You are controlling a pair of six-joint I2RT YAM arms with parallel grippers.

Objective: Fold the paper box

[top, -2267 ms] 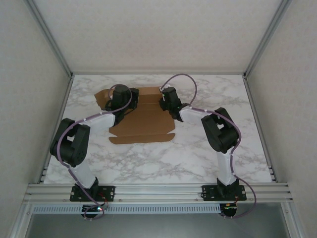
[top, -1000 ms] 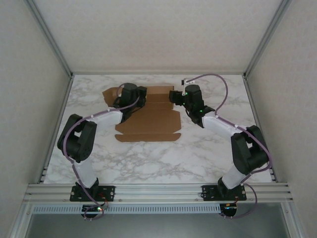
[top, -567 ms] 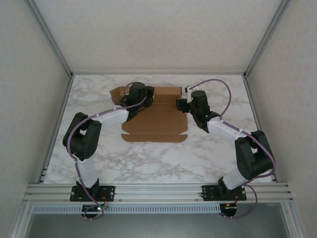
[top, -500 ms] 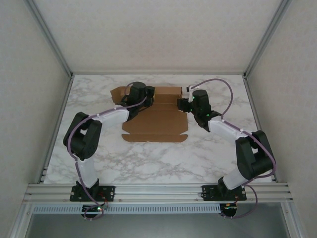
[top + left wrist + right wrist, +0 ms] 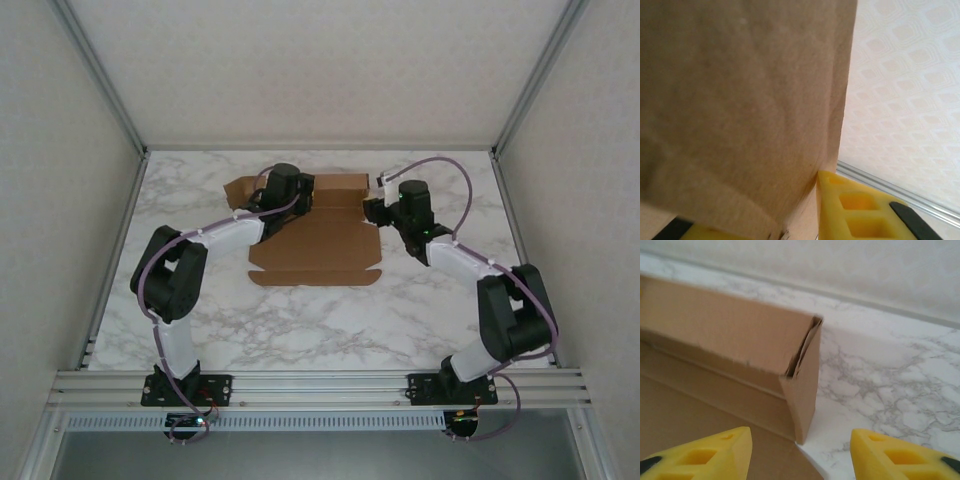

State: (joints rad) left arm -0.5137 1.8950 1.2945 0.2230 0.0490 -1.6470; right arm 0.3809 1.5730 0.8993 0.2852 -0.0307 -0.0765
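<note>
Two grippers are at the paper box (image 5: 318,240), which lies toward the far edge of the marble table (image 5: 200,300) with its rear wall folded up. Your left gripper (image 5: 785,222) is clamped on the cardboard — brown sheet blocks most of that lens. Your right gripper (image 5: 800,440) stands apart, facing the raised right corner and clear of it.

**Legible markings: none**

No text, label, brand, number or sign can be read. The box (image 5: 320,245) shows plain brown cardboard faces from above and in both wrist views. The bench (image 5: 400,320) carries a grey-veined marble pattern, with no lettering.
</note>
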